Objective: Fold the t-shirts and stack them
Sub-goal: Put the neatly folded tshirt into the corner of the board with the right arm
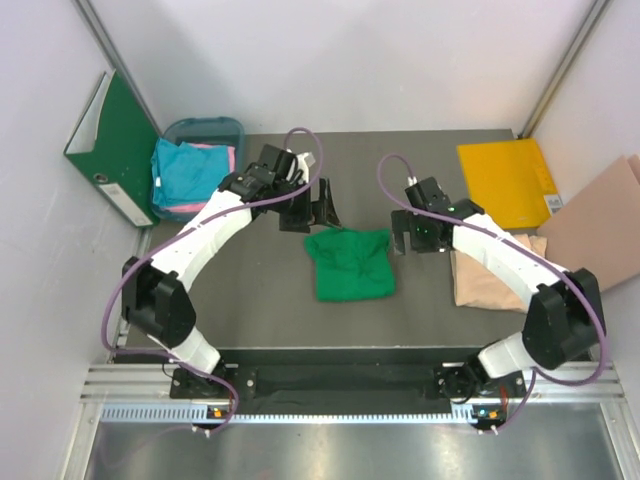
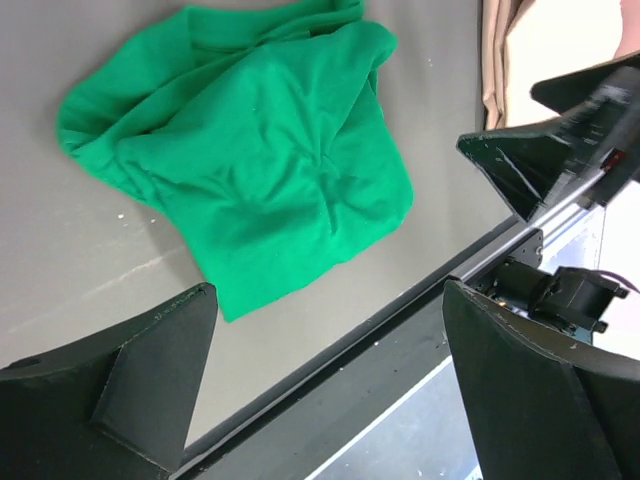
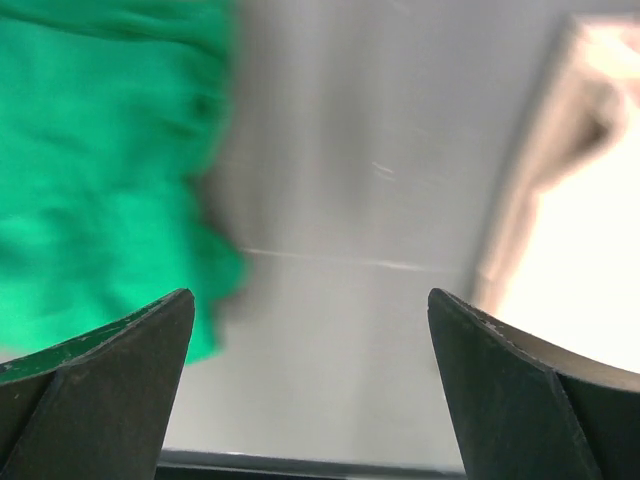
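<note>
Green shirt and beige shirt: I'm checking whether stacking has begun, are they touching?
Apart. The right wrist view shows bare table between the green shirt and the beige shirt.

1. The green t-shirt (image 1: 349, 263) is lying in the middle of the table (image 1: 260, 290). It is bunched into a rough square, and it is showing deep wrinkles and uneven, rounded edges.
2. The beige-peach t-shirt (image 1: 482, 283) is lying flat near the right side of the table. It is looking smoother than the green one, and a strip of bare tabletop is separating the two. Part of it is hidden in the view from above.
3. The teal-blue t-shirt (image 1: 188, 172) is sitting crumpled in a tub (image 1: 205, 123) at the far left corner, spilling over the near rim.
4. The pink t-shirt (image 1: 214, 148) is lying in the same tub, mostly under the teal-blue one, and is showing only as slivers at the edges.
</note>
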### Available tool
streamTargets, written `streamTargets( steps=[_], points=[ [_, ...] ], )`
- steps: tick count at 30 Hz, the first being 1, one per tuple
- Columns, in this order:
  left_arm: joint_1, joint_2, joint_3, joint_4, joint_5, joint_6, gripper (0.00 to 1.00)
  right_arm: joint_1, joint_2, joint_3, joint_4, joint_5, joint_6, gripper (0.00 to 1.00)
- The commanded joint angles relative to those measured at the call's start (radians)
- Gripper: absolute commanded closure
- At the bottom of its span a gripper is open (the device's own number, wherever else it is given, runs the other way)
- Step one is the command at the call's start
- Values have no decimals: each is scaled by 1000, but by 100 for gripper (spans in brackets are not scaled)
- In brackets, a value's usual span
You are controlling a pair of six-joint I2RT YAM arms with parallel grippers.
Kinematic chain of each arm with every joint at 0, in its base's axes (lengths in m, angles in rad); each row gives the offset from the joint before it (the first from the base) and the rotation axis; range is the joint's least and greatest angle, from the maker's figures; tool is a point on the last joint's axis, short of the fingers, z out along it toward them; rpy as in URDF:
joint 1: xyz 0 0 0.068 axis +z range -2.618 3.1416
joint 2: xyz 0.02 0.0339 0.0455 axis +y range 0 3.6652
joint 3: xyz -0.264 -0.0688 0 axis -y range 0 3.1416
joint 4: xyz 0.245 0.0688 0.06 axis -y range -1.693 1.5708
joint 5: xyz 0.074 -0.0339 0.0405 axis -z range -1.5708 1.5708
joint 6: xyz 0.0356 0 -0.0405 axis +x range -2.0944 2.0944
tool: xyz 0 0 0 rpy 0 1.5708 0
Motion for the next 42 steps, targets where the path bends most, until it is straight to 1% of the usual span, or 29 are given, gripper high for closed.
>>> streamTargets(
  steps=[1,5,6,8,9,10,14,15,18,20,21,23,24,27,31,33,34,35,39,42],
  points=[
    [-17,55,-3,43,25,-35,1,-8,79,19,-155,275,2,1],
    [-20,61,-9,46,30,-28,1,-8,154,2,-195,415,10,8],
    [-19,61,-12,42,30,-23,1,-8,165,-7,-200,446,13,11],
    [-20,55,-17,40,33,-12,1,-13,203,-16,-201,520,13,13],
    [-20,54,-22,38,30,-11,1,-14,217,-28,-198,543,13,18],
    [-20,50,-23,32,31,-9,1,-16,231,-36,-198,575,13,19],
    [-19,44,-34,29,33,-5,1,-45,314,-62,-181,607,20,20],
    [-20,43,-37,29,35,-3,1,-51,326,-68,-171,606,2,22],
    [-19,40,-43,29,30,0,1,-57,375,-50,-181,603,5,23],
    [-19,41,-42,26,33,1,1,-68,386,-39,-184,606,5,33],
    [-19,40,-38,25,33,3,1,-74,386,-35,-183,607,5,52],
    [-17,43,-34,18,27,12,1,-95,388,-27,-184,594,2,73],
    [-17,41,-29,12,27,15,1,-102,388,-21,-183,586,-3,86],
    [-16,41,-29,12,25,20,1,-105,376,4,-180,534,-24,96],
    [-13,49,-29,12,27,21,1,-74,330,48,-171,450,-56,98],
    [-11,55,-29,15,25,21,1,-36,331,92,-186,423,-62,98],
    [-11,60,-29,14,24,21,1,-20,340,108,-192,394,-62,98],
    [-13,63,-31,18,22,20,1,18,349,123,-200,390,-62,98],
    [-13,78,-31,18,10,20,1,98,408,197,-241,370,-38,98],
    [-11,89,-35,17,-2,17,1,148,440,208,-244,319,-17,98]
  ],
)
